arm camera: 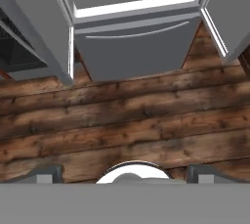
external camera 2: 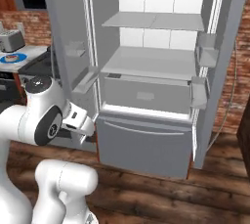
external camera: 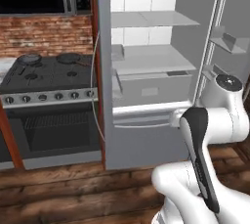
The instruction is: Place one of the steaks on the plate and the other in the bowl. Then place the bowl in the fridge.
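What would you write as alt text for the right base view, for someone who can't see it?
A tall grey fridge stands with both upper doors swung open, showing white shelves with nothing on them above its closed bottom drawer. The robot's white arm rises at lower left over a dark wooden floor, and a blue plate sits on a counter far left.

Fridge [external camera: 151, 71]: top cut off by the upper edge in both base views; right door runs out of the left base view at the right edge. The arm stops just left of the bottom drawer in the right base view.

Plate [external camera 2: 11, 58]: tiny on the worktop [external camera 2: 24, 52] at far left in the right base view; something small lies on it, too small to identify.

Hand [arm camera: 125, 174]: finger tips [arm camera: 46, 173] cut off at the bottom of the hand view, set wide apart. A white round shape between them is partly hidden; cannot tell what it is.
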Tool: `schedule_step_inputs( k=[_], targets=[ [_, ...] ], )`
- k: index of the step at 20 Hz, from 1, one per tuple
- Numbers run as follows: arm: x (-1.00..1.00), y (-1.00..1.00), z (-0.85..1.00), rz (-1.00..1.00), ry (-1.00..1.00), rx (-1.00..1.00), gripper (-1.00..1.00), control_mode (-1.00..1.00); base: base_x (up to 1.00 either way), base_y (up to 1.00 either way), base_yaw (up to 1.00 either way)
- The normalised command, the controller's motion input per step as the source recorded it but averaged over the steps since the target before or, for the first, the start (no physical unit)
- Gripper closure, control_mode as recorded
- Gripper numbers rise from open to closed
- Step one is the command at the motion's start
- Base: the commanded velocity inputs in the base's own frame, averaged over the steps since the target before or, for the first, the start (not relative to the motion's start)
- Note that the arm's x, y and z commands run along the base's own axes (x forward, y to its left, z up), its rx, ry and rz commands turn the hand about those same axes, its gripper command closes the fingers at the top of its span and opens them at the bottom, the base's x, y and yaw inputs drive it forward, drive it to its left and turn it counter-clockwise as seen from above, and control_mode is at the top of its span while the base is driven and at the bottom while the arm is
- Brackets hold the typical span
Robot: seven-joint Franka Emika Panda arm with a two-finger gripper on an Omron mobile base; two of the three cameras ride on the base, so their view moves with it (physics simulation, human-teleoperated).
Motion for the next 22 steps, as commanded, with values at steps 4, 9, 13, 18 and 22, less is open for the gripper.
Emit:
schedule_step_inputs(
  k=[4,9,13,18,22],
  targets=[
    [0.00,0.00,0.00,0.00,0.00,0.00,-1.00,1.00,-0.23,1.00,0.00],
    [0.00,0.00,0.00,0.00,0.00,0.00,-1.00,1.00,-0.09,1.00,0.00],
    [0.00,0.00,0.00,0.00,0.00,0.00,-1.00,1.00,0.00,1.00,0.00],
    [0.00,0.00,0.00,0.00,0.00,0.00,-1.00,1.00,0.07,1.00,0.00],
    [0.00,0.00,0.00,0.00,0.00,0.00,-1.00,1.00,0.27,1.00,0.00]
  ],
)
